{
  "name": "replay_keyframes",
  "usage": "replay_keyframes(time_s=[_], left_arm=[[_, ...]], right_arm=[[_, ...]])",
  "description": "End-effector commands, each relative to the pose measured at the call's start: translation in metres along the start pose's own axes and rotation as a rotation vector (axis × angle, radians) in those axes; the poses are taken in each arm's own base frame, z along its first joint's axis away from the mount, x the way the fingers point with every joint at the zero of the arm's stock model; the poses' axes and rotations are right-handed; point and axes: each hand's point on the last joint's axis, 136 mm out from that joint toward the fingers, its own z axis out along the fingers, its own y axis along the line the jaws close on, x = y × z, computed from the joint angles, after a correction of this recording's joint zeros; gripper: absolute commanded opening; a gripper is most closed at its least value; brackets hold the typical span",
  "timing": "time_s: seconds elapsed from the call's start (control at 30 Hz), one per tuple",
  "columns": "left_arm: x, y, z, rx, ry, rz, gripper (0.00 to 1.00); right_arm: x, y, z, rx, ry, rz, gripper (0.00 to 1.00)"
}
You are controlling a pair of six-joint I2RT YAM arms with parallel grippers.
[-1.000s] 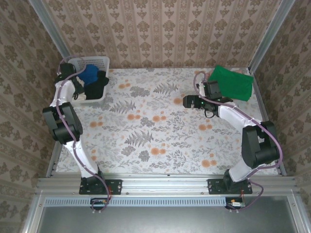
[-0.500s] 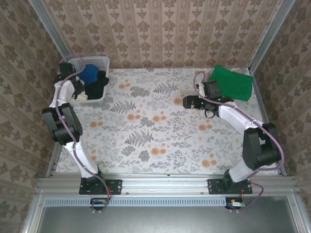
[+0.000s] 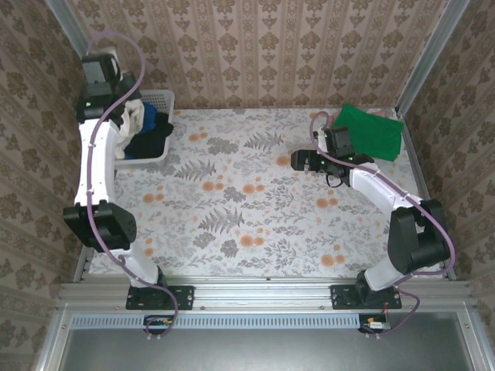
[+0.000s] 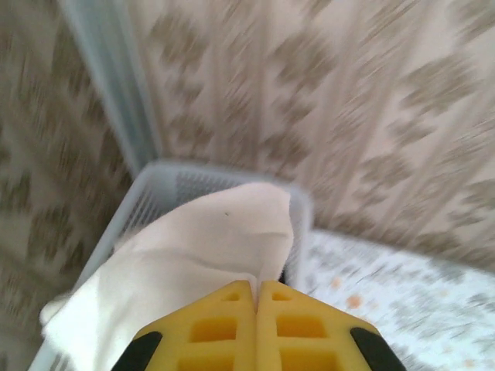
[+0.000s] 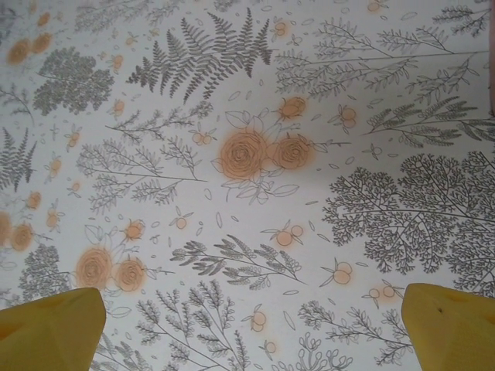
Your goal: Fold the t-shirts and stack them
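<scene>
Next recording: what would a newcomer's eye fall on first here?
The left gripper, raised high at the far-left corner, is shut on a cream t-shirt dangling over the white basket. Next, the bright green t-shirt lying at the far right, with the open right gripper just beside it.

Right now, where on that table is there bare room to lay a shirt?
The table is bare across its middle and near half, from the basket to the right gripper. Crowded: the far left corner, with the basket and the cream shirt in the left gripper, and the far right, with the green shirt.
</scene>
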Motion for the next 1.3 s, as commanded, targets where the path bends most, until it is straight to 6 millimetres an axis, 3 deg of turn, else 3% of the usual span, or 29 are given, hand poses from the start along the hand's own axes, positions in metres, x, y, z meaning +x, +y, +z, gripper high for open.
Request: replay_keyframes(time_s=[0.0, 0.13, 0.23, 0.3, 0.43, 0.53, 0.6, 0.67, 0.77, 0.8, 0.87, 0.93, 1.0, 1.07, 1.13, 1.2, 1.27], left_arm=[[-0.078, -0.072, -0.086, 0.173, -0.239, 0.143, 0.00], [-0.107, -0.147, -0.146, 0.312, -0.382, 0.248, 0.00], [-0.109, -0.206, -0.184, 0.436, -0.464, 0.325, 0.00], [-0.109, -0.233, -0.205, 0.495, -0.501, 0.358, 0.00], [-0.111, -0.267, -0.238, 0.593, -0.551, 0.355, 0.00], [-0.108, -0.274, -0.246, 0.635, -0.547, 0.334, 0.00], [-0.098, -0.268, -0.233, 0.579, -0.522, 0.330, 0.00], [-0.074, -0.253, -0.200, 0.482, -0.456, 0.330, 0.00], [-0.007, -0.210, -0.133, 0.372, -0.303, 0.236, 0.00], [0.026, -0.190, -0.109, 0.332, -0.230, 0.184, 0.00], [0.087, -0.146, -0.067, 0.263, -0.091, 0.081, 0.32], [0.158, -0.107, -0.036, 0.178, 0.069, 0.004, 0.56], [0.208, -0.084, -0.025, 0.122, 0.185, -0.024, 0.61], [0.237, -0.079, -0.024, 0.113, 0.243, -0.007, 0.65], [0.252, -0.086, -0.027, 0.134, 0.290, 0.037, 0.69], [0.258, -0.109, -0.028, 0.210, 0.318, 0.099, 0.72], [0.266, -0.150, -0.026, 0.317, 0.346, 0.197, 0.75]], right_arm=[[-0.017, 0.016, -0.013, -0.056, -0.072, 0.013, 1.00], [-0.022, 0.018, -0.019, -0.066, -0.101, 0.010, 1.00], [-0.026, 0.023, -0.028, -0.090, -0.130, 0.006, 1.00], [-0.029, 0.031, -0.034, -0.133, -0.153, 0.010, 1.00], [-0.031, 0.044, -0.049, -0.201, -0.191, 0.002, 1.00], [-0.029, 0.041, -0.059, -0.188, -0.215, -0.001, 1.00], [-0.026, 0.043, -0.063, -0.198, -0.223, 0.002, 1.00], [-0.022, 0.040, -0.064, -0.189, -0.217, 0.008, 1.00], [-0.014, 0.029, -0.056, -0.137, -0.195, 0.023, 0.99], [-0.009, 0.023, -0.052, -0.107, -0.174, 0.028, 0.98], [0.000, 0.012, -0.044, -0.053, -0.128, 0.039, 0.98], [0.009, 0.007, -0.038, -0.027, -0.078, 0.041, 0.98], [0.015, 0.004, -0.034, -0.016, -0.052, 0.044, 0.98], [0.021, 0.001, -0.031, 0.000, -0.025, 0.046, 0.98], [0.029, -0.004, -0.022, 0.023, 0.023, 0.057, 0.97], [0.038, -0.010, -0.017, 0.052, 0.075, 0.071, 0.95], [0.050, -0.022, -0.013, 0.116, 0.120, 0.115, 0.93]])
